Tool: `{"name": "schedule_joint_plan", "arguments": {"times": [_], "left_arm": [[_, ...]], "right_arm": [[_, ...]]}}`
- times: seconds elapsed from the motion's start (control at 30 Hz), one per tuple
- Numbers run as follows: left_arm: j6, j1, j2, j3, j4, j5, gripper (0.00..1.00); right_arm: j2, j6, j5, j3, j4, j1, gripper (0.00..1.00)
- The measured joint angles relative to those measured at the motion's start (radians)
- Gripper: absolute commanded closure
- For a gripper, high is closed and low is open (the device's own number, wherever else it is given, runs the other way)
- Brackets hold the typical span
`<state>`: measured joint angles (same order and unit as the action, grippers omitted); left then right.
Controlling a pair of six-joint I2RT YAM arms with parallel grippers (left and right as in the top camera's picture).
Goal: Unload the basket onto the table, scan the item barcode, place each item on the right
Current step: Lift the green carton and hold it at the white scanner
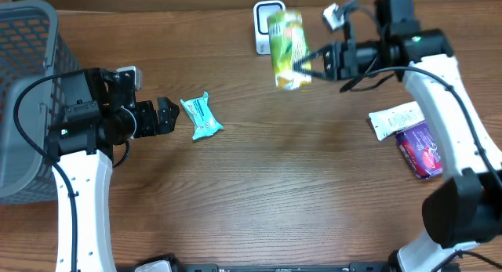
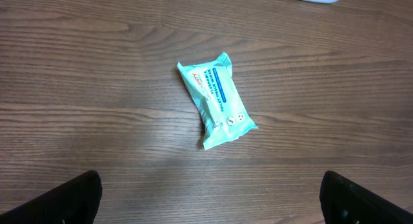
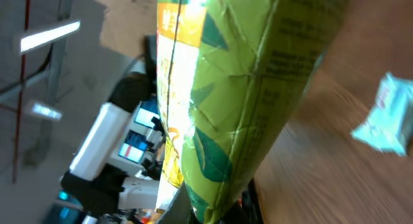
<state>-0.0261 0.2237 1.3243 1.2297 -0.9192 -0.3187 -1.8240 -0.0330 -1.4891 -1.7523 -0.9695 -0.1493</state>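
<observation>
Right gripper (image 1: pixel 311 62) was pinched shut on one edge of the green snack bag (image 1: pixel 286 45), holding it off the table (image 1: pixel 274 194) right in front of the white barcode scanner (image 1: pixel 261 21) at the far edge; from overhead the bag overlapped the scanner. My read of the step was presenting the code to the scanner window. I couldn't see a barcode in any view, so which face pointed at the scanner was unknown. To do it well, roll the wrist slowly until the printed back panel squares up to the window, hold steady, and keep the fingers off the print. The bag was glossy crinkled film with a lengthwise back seam and puffy sides, so creases and glare would likely spoil reads; flatter is better. Left gripper (image 1: pixel 167 115) was spread wide, near the teal flow-wrap packet (image 2: pixel 216 101) but not touching it. That packet was soft and pillow-shaped with crimped ends, lying flat on the wood grain. A white sachet (image 1: pixel 396 117) and purple packet (image 1: pixel 423 150) sat together on the right, with a grey mesh basket (image 1: pixel 23 37) on the left.
</observation>
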Motion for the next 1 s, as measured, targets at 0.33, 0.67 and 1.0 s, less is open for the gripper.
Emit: {"name": "schedule_joint_plan", "arguments": {"times": [0.33,0.67,1.0], "left_arm": [[0.000,0.000,0.000,0.000,0.000,0.000,0.01],[0.000,0.000,0.000,0.000,0.000,0.000,0.00],[0.000,0.000,0.000,0.000,0.000,0.000,0.00]], "right_arm": [[0.111,0.090,-0.031,-0.118,0.051,0.034,0.96],[0.116,0.127,0.277,-0.119,0.008,0.002,0.97],[0.054,0.128,1.229,-0.119,-0.001,-0.267,0.97]]}}
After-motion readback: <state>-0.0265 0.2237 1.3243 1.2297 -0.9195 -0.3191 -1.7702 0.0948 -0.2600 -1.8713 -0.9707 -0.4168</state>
